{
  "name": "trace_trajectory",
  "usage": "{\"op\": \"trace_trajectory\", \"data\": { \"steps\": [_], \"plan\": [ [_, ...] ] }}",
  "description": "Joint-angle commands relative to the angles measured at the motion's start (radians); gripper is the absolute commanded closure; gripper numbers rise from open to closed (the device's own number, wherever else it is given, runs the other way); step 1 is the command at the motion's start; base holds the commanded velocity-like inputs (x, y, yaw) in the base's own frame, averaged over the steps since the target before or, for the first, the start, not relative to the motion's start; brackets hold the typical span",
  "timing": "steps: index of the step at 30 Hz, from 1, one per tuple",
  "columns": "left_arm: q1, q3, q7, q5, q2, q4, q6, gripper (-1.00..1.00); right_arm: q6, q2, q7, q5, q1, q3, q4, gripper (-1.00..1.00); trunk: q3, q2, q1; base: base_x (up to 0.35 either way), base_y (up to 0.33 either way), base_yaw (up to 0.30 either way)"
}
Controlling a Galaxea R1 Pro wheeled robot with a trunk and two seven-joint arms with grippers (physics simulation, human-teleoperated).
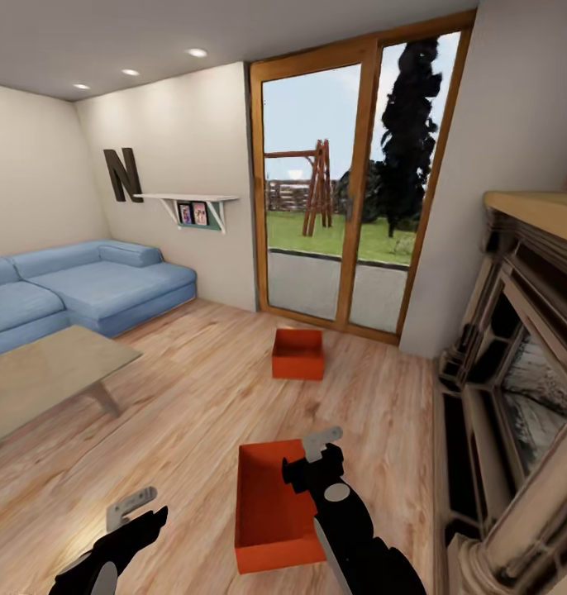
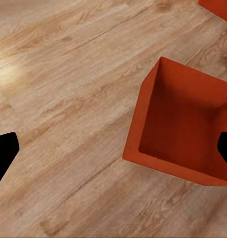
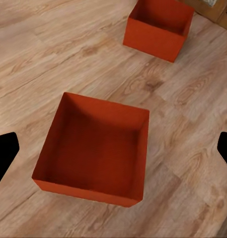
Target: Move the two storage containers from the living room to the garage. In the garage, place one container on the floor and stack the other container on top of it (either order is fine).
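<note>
— Where are we in the job?

— At the first pickup, I'd judge. Both storage containers sit on the light wood plank floor of the living room: the near container lies just in front of the robot, the far container stands well apart from it, close to the wood-framed glass doors.

— And the arms?

— The right gripper hangs over the near bin's far right corner; its wrist camera looks straight down into the empty orange-red box, with the dark fingertips set wide at either edge — fingers spread, grasping nothing. The left gripper hovers over bare planks, beside the bin's left wall, also spread with nothing between its fingers.

— So the next move?

— Probably lowering the right gripper so one finger goes inside the wall and one outside, then closing on the rim — a thin wall, so alignment matters. The left could take the opposite wall. The blue sofa and the fireplace flank the route out.
</note>
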State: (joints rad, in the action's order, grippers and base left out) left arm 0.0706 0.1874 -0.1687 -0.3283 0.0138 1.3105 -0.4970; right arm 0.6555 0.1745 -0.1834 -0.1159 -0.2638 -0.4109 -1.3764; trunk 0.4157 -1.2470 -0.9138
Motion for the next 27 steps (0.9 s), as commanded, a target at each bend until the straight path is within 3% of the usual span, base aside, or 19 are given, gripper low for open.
{"op": "trace_trajectory", "data": {
  "steps": [1,18,22,23,24,27],
  "plan": [
    [0.0,0.0,0.0,0.0,0.0,-0.001,0.0,-1.0,-0.003,0.0,0.0,0.0,0.0,0.0,0.0,-1.0,0.0,0.0,0.0,0.334,-0.158,0.152],
    [0.0,0.0,0.0,0.0,0.0,-0.011,0.0,-1.0,-0.015,0.0,-0.001,-0.001,0.0,-0.002,-0.001,-1.0,0.0,0.0,0.0,0.321,-0.176,0.019],
    [0.0,0.001,-0.005,0.0,0.003,0.002,0.0,-1.0,-0.014,0.0,0.001,0.001,0.0,-0.002,-0.002,-1.0,0.0,0.0,0.0,0.096,-0.055,0.0],
    [0.0,0.001,-0.007,0.0,0.005,0.007,0.0,-1.0,-0.014,0.0,0.001,0.001,0.0,-0.002,-0.003,-1.0,0.0,0.0,0.0,0.041,-0.023,0.0],
    [0.0,-0.005,-0.01,0.0,0.043,0.098,-0.007,-1.0,-0.008,0.0,0.0,0.001,0.0,0.0,-0.01,-1.0,0.0,0.0,0.0,0.007,-0.004,0.0],
    [0.0,-0.033,-0.01,0.0,0.051,0.108,-0.02,-1.0,-0.001,0.0,-0.001,0.0,0.0,0.002,-0.011,-1.0,0.0,0.0,0.0,0.003,-0.002,0.0]
  ]
}}
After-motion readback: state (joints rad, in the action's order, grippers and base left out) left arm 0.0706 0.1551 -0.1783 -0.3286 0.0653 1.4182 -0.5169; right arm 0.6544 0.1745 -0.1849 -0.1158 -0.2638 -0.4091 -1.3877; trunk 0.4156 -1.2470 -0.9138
